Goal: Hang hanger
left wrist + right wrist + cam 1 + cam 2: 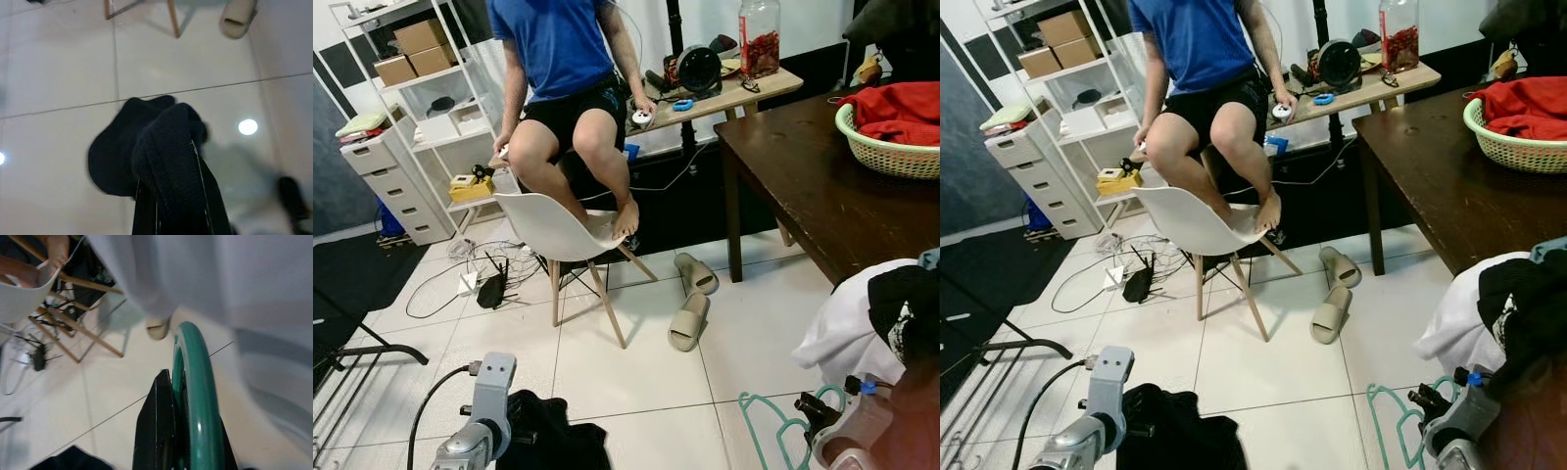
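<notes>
Right gripper (pixel 178 431) pinches the teal plastic hanger (pixel 195 396) for carrying to a rail; left gripper (pixel 168 205) pinches black knitted cloth (pixel 142 147)

a green hanger (pixel 195 396) is clamped between the right gripper (pixel 183 431) fingers at lower centre; a white chair (pixel 22 296) is seen at upper left

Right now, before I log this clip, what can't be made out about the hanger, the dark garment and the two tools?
- Green hanger: its lower part is cut off by the bottom edge in the eye views; the right wrist view shows a blurred arc.
- Right tool: closed on the hanger.
- Left tool: its fingers are closed on the black garment.
- White cloth: its far side is cut off by the right edge.
</notes>
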Controlling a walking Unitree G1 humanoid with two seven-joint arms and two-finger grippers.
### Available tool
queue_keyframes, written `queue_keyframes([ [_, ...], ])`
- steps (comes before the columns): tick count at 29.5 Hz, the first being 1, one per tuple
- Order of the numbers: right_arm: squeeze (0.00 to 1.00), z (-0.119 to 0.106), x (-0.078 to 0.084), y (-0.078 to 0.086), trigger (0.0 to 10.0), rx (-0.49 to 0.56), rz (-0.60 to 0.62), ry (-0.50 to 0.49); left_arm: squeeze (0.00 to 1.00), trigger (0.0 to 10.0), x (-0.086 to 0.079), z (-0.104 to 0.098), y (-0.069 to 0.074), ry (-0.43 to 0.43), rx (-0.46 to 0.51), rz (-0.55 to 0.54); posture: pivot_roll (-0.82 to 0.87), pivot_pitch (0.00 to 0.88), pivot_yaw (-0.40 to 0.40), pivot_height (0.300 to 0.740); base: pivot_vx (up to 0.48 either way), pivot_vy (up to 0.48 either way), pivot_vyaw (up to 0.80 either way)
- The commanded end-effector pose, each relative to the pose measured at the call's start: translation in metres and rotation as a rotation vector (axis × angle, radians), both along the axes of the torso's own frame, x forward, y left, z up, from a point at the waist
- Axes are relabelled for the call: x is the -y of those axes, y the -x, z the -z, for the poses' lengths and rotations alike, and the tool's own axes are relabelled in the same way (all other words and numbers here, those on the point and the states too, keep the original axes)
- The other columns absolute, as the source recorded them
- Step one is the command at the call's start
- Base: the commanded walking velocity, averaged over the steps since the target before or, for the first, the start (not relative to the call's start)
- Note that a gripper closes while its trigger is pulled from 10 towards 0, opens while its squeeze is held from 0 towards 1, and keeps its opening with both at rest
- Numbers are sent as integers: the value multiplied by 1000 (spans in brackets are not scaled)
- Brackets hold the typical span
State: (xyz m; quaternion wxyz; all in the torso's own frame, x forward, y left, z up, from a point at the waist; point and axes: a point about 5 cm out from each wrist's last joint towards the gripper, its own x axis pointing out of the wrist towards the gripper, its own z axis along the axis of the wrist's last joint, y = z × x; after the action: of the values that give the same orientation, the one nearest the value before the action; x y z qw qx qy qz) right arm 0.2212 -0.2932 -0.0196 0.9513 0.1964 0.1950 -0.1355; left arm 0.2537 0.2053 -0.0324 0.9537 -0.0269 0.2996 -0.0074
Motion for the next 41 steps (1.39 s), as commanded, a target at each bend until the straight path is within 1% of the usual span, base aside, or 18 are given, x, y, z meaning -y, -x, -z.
queue_keyframes([
  [1, 0, 1, -2, -1, 10000, -28, -22, -11, 0, 10000, -8, -6, -3, 56, 61, -98, -47, 0, -43, 740, 0, 0, 0],
  [2, 0, 1, -2, -1, 10000, -28, -22, -11, 0, 10000, -8, -6, -3, 56, 61, -98, -47, 0, -43, 740, 0, 0, 0],
  [3, 0, 1, 1, -2, 10000, -59, -42, 12, 0, 10000, -7, -7, -4, 97, 89, -144, -5, 0, -135, 740, 0, 0, 0],
  [4, 0, 0, 1, -4, 10000, -92, -73, 46, 0, 10000, -5, -8, -6, 117, 109, -160, 11, 0, -179, 740, 0, 0, 0],
  [5, 0, 0, 1, -4, 10000, -92, -73, 46, 0, 10000, -5, -8, -6, 117, 109, -160, 11, 0, -179, 740, 0, 0, 0],
  [6, 0, 0, 1, -4, 10000, -115, -98, 73, 0, 10000, -3, -9, -7, 124, 118, -162, 11, 0, -179, 740, 0, 0, 0],
  [7, 0, 0, 2, -5, 10000, -137, -120, 101, 0, 10000, -1, -9, -7, 124, 123, -157, 33, 0, -220, 740, 0, 0, 0],
  [9, 0, 0, 3, -5, 10000, -151, -133, 116, 0, 10000, 2, -9, -8, 123, 126, -152, 43, 0, -229, 740, 0, 0, 0],
  [13, 0, 0, 5, -4, 10000, -162, -140, 128, 0, 10000, 5, -9, -8, 125, 128, -143, 44, 0, -223, 740, 0, 0, 0],
  [14, 0, -1, 6, -3, 10000, -160, -133, 129, 0, 10000, 7, -8, -7, 134, 124, -133, 36, 0, -208, 740, 0, 0, 0],
  [19, 0, 0, 6, -2, 10000, -167, -132, 145, 0, 10000, 7, -7, -6, 143, 120, -116, 9, 0, -190, 740, 0, 0, 0],
  [21, 0, 1, 4, -3, 10000, -177, -153, 161, 0, 10000, 7, -7, -6, 142, 122, -116, 5, 0, -185, 740, 0, 0, 0],
  [32, 0, 3, 1, -1, 10000, -175, -167, 151, 0, 10000, 4, -6, -3, 126, 127, -138, -20, 0, -149, 740, 0, 0, 0],
  [41, 0, 4, 0, 0, 10000, -167, -173, 134, 0, 10000, 7, -6, -3, 110, 128, -96, -23, 0, -141, 740, 0, 0, 0],
])
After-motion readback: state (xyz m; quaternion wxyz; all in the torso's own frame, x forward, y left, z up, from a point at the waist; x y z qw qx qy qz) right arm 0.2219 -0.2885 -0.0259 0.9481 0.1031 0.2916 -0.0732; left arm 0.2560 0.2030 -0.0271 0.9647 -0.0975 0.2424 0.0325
